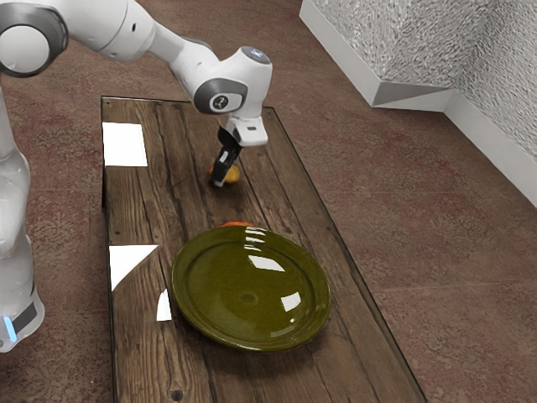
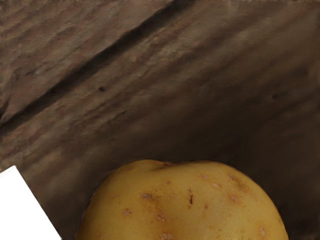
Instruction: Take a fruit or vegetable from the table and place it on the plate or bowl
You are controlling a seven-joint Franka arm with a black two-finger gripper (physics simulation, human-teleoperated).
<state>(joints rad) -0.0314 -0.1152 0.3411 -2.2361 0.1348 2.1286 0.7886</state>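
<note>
Potato (image 2: 182,205) right under wrist camera, claw (image 1: 222,178) down on it upper centre of frame, grip unreadable, green plate (image 1: 195,312) lower centre, bare tabletop (image 1: 189,201) between, plate rim close to right tabletop edge.

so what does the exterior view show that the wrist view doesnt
Exterior view adds the olive-green plate, an orange-red thing peeking past its far rim, and the claw down at the potato. Wrist view adds the potato's brown speckles and the wood grain up close. Both share the potato, the dark wooden table and a white patch on it.
</note>
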